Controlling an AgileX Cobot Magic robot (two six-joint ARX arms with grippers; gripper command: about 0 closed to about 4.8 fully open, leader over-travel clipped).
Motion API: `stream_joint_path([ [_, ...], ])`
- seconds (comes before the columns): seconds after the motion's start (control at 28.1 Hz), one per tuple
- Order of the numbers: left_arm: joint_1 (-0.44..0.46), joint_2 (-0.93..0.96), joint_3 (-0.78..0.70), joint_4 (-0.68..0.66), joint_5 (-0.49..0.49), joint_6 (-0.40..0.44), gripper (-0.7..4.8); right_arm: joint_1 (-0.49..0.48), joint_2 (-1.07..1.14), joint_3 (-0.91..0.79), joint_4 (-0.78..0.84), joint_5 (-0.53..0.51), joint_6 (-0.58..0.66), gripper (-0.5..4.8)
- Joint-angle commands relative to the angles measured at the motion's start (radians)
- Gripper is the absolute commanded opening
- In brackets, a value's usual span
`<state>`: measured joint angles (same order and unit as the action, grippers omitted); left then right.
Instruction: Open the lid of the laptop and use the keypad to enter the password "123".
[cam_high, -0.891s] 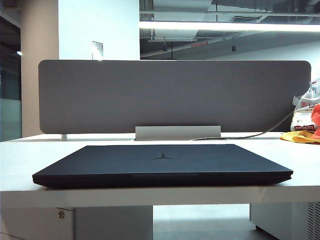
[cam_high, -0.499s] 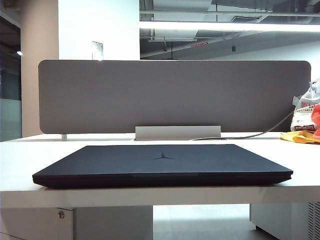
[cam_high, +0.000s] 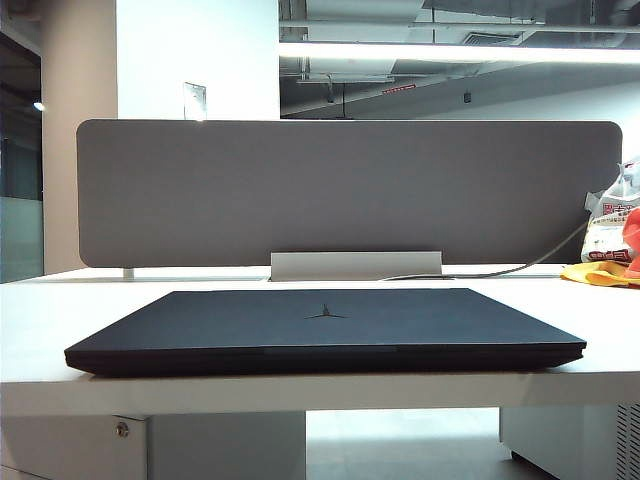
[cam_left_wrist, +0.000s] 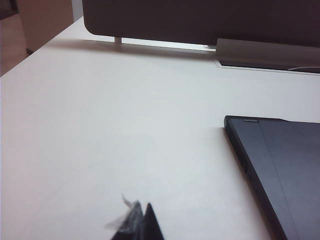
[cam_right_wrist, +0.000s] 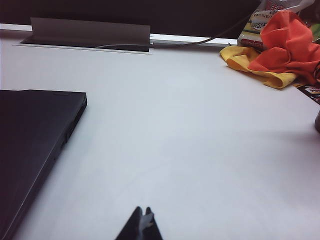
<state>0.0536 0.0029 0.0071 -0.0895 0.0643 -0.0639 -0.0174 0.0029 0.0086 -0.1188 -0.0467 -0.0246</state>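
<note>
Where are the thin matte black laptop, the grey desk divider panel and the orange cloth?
Thin matte black laptop (cam_high: 325, 325): exterior view, on its closed lid, just below the emblem.
Grey desk divider panel (cam_high: 350, 190): exterior view, middle of its face.
Orange cloth (cam_right_wrist: 285, 40): right wrist view, centre of its folds.

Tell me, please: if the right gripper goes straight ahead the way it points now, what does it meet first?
Probably only bare table. The right gripper, shut, points across the white surface beside the closed laptop, toward the far edge between the grey bracket and the orange and yellow cloths. Depth is unclear, so I cannot be sure.
</note>
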Motion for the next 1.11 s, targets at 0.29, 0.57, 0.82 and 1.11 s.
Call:
stream_joint_path([
  [0.29, 0.001, 0.0, 0.0, 0.033, 0.007, -0.193, 0.09, 0.003, 0.0, -0.003, 0.06, 0.044, 0.033, 0.0],
  [0.57, 0.0, 0.0, 0.0, 0.031, 0.123, -0.29, 0.55, 0.003, 0.0, -0.003, 0.028, 0.042, 0.209, -0.01],
  [0.82, -0.001, 0.001, 0.036, -0.009, 0.229, -0.289, -0.06, 0.004, 0.0, 0.018, 0.013, -0.046, 0.273, -0.03],
  [1.11, -0.001, 0.014, 0.208, -0.071, 0.243, -0.288, -0.06, 0.004, 0.002, 0.144, -0.035, -0.034, 0.291, -0.05],
])
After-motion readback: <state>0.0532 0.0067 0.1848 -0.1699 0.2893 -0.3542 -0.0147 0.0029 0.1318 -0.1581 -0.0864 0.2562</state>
